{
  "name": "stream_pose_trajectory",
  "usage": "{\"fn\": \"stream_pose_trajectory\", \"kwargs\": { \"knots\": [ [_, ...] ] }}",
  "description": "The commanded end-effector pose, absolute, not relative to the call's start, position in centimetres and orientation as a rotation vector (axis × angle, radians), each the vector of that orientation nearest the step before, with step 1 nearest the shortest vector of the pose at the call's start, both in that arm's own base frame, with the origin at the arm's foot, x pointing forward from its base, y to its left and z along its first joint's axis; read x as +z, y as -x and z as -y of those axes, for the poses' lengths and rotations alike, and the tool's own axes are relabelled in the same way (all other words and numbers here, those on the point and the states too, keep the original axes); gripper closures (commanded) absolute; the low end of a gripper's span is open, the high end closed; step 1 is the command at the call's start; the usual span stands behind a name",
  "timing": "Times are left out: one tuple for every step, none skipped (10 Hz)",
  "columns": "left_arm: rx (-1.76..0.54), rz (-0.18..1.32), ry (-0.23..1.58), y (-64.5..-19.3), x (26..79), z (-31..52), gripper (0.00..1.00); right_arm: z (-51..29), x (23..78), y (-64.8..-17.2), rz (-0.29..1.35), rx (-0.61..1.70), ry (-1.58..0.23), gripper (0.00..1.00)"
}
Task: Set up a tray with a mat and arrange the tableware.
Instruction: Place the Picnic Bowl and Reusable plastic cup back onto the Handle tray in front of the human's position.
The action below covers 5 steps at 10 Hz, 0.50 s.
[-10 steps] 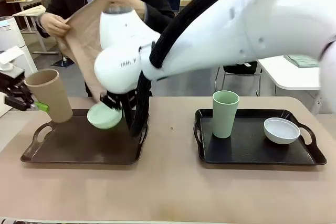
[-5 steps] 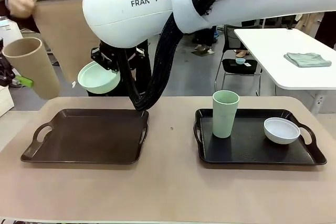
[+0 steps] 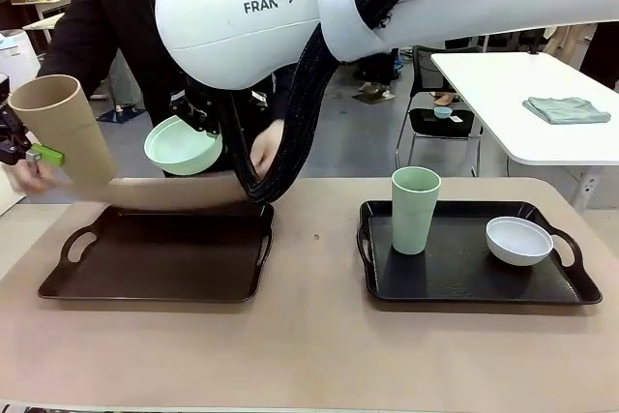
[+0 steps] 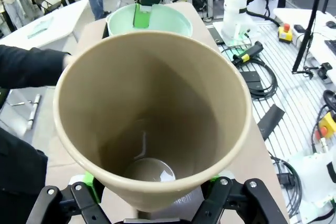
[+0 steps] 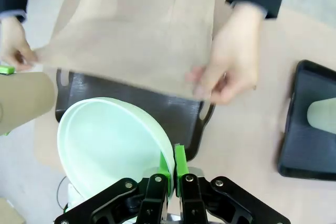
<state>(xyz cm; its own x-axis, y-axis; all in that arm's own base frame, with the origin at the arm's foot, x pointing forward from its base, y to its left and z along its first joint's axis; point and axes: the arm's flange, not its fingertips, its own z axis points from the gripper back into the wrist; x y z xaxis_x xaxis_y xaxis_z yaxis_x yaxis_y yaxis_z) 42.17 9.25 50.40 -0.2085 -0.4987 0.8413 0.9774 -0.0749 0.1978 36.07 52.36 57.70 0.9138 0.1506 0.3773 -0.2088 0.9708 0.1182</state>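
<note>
**Desk:** What's the step, and how do you do it well?

**Me:** The person's hands (image 5: 231,64) are lowering the mat (image 3: 174,192) onto the tray (image 3: 164,258) near the table's left edge. My job, as I judge it, is to wait. I'd hold both arms up and clear until the mat lies flat inside the rim and the hands are out. Only then would I bring the cup and the bowl down, one at a time, upright and apart from each other.

**Desk:** Left claw?

**Me:** My left claw (image 3: 39,152) is clamped round the lower part of the tan cup (image 3: 63,132). The cup is tilted and in the air above the table's left edge.

**Desk:** Right claw?

**Me:** My right claw (image 5: 173,169) has its jaws almost together, pinched on the rim of the mint bowl (image 5: 110,145). The bowl hangs above the left tray's far edge.

**Desk:** And the rest?

**Me:** The green cup (image 3: 415,210) and the white bowl (image 3: 519,241) sit on the right tray (image 3: 455,273).
</note>
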Motion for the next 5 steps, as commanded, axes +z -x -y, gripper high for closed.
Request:
{"fn": "stream_pose_trajectory", "kwargs": {
  "knots": [
    [-1.596,0.947,0.697,-42.15,50.75,-9.27,1.00,-52.59,57.77,-36.25,0.388,0.192,-0.158,1.00],
    [-1.596,0.947,0.697,-42.15,50.75,-9.27,1.00,-52.59,57.77,-36.25,0.388,0.192,-0.158,1.00],
    [-1.596,0.947,0.697,-42.15,50.75,-9.27,1.00,-52.59,57.77,-36.25,0.388,0.192,-0.158,1.00],
    [-1.596,0.947,0.697,-42.15,50.75,-9.27,1.00,-52.59,57.77,-36.25,0.388,0.192,-0.158,1.00],
    [-1.596,0.947,0.697,-42.15,50.75,-9.27,1.00,-52.59,57.77,-36.25,0.388,0.192,-0.158,1.00]
  ]
}}
